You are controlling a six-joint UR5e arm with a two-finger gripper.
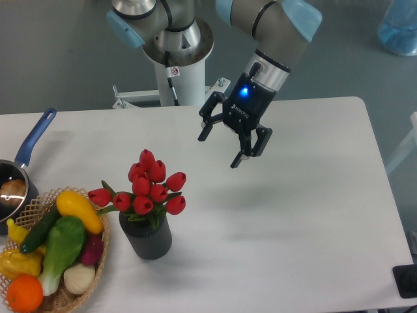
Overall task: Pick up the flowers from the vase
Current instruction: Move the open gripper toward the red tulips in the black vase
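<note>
The gripper (219,147) hangs above the table (293,215) with its fingers spread apart and nothing between them, a blue light glowing on its body. The flowers (146,186) stand below it and to its left in the picture, well apart from it, upright in the vase (146,238). Farther left of the vase, just beside it, sits a basket (98,257) of vegetables, and past that a pan (16,179) at the table's edge.
</note>
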